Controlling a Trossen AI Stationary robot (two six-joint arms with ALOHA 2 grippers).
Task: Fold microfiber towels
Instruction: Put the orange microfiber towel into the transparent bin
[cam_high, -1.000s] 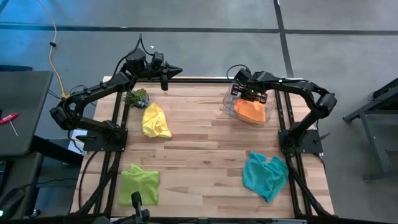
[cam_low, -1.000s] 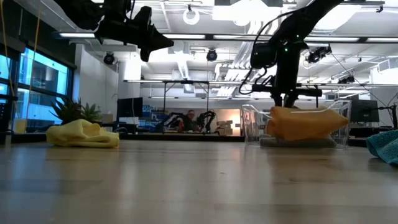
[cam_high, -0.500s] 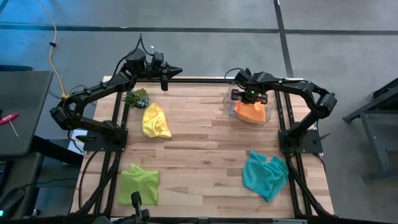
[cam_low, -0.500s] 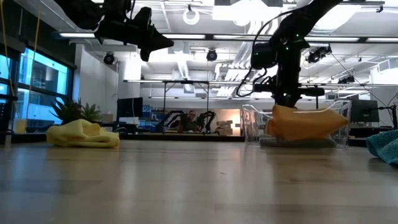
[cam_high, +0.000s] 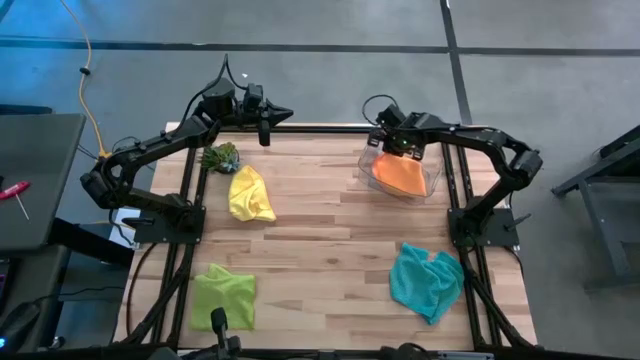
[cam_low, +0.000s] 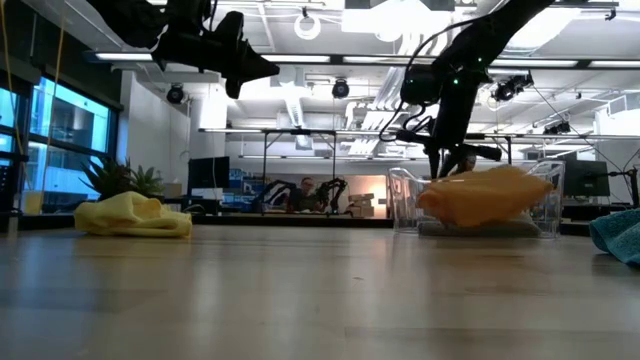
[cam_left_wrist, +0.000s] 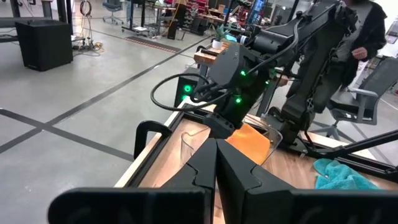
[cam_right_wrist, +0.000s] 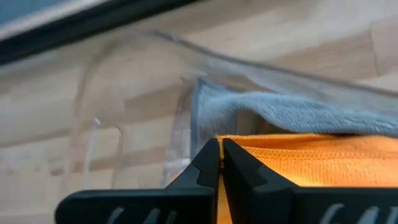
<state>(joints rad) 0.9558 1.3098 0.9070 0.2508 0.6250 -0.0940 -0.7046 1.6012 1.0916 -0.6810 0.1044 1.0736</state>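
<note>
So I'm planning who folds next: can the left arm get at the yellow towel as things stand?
Probably yes. The left gripper, shut, hangs above the table's far edge, and the yellow towel lies in the open just in front of it, with only the small plant beside it.

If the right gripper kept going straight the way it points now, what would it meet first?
Most likely the orange towel in the clear bin: the shut right gripper points at its edge, with the grey towel just beyond. Depth is uncertain.

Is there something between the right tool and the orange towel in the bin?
Nothing visible. The right tool, shut, sits at the edge of the orange towel inside the clear bin, above the grey towel. Whether it pinches the cloth is unclear.
</note>
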